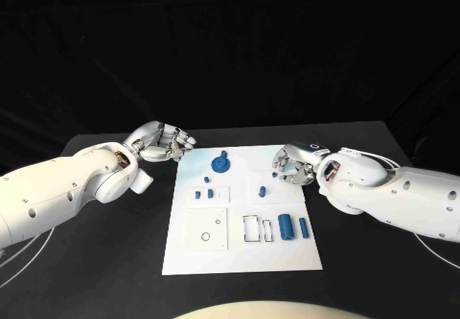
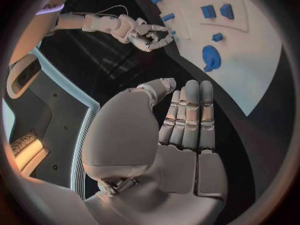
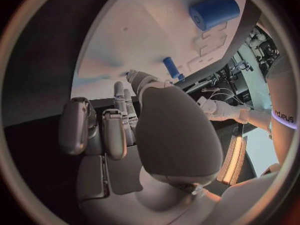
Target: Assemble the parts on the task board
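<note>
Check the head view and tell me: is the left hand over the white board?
No: the left hand is over the black table, beside the task board.

A black table (image 1: 115,266) carries the white task board (image 1: 244,256).

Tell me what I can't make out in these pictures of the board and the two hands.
- Right hand, head view: what lies behind its curled fingers; the fingers hide the spot.
- Right wrist view: the task board near the fingertips, hidden by the palm.
- Small parts on the board, head view: too small to tell their shapes.
- Left wrist view: the board's far end, cut off by the circle's rim.
</note>
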`<move>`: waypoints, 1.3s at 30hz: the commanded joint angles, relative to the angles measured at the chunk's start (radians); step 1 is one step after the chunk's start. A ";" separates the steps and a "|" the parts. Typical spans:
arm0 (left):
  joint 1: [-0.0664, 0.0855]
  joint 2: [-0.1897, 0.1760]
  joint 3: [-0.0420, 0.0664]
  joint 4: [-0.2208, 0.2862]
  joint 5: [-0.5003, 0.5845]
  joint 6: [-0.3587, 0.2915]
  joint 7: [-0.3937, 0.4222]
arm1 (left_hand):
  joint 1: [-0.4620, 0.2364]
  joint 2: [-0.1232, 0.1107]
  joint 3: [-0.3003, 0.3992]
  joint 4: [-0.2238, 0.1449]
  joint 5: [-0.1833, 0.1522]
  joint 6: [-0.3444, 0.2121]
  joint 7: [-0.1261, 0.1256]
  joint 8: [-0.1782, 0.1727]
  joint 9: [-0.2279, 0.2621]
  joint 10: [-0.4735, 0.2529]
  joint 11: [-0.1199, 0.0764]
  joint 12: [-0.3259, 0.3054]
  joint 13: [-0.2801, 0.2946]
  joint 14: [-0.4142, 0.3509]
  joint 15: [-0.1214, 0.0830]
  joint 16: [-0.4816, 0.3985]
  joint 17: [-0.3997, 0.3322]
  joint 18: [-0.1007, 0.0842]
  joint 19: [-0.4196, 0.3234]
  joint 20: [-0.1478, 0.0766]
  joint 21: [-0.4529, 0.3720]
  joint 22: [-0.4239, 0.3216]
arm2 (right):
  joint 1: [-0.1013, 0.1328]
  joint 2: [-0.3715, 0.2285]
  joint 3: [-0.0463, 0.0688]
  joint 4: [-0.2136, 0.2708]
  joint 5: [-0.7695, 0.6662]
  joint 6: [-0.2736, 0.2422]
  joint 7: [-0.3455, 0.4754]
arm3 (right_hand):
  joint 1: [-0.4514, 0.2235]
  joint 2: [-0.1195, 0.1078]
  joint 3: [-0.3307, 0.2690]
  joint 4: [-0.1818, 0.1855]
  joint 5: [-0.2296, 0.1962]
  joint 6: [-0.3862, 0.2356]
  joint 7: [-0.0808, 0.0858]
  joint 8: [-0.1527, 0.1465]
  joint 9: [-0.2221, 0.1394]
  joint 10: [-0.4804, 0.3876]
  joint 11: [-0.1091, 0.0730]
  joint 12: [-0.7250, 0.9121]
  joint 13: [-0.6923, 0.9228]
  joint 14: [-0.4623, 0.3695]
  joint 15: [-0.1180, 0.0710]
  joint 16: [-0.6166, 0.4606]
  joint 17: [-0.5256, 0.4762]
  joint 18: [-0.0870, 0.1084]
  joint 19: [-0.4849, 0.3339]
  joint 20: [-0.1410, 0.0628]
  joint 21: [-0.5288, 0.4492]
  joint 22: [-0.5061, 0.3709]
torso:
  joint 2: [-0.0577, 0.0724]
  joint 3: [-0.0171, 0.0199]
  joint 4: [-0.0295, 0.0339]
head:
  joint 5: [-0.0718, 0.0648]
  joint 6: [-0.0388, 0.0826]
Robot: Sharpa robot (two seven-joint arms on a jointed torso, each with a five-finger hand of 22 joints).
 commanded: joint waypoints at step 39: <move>0.000 -0.028 0.001 0.035 0.307 0.002 0.097 | 0.002 0.008 -0.006 -0.006 -0.001 0.006 0.002 0.007 0.000 -0.006 0.001 0.007 -0.002 -0.008 0.000 -0.012 -0.005 0.015 -0.004 -0.001 -0.009 -0.005 | -0.042 0.086 -0.006 -0.050 -0.101 0.066 -0.077 | -0.001 0.075 0.143 -0.062 -0.008 0.114 -0.017 0.048 0.036 0.151 -0.021 -0.036 -0.071 0.068 -0.007 0.015 0.079 -0.004 0.039 -0.015 0.096 0.158 | -0.001 -0.0018 -0.0002 | 0.000 -0.018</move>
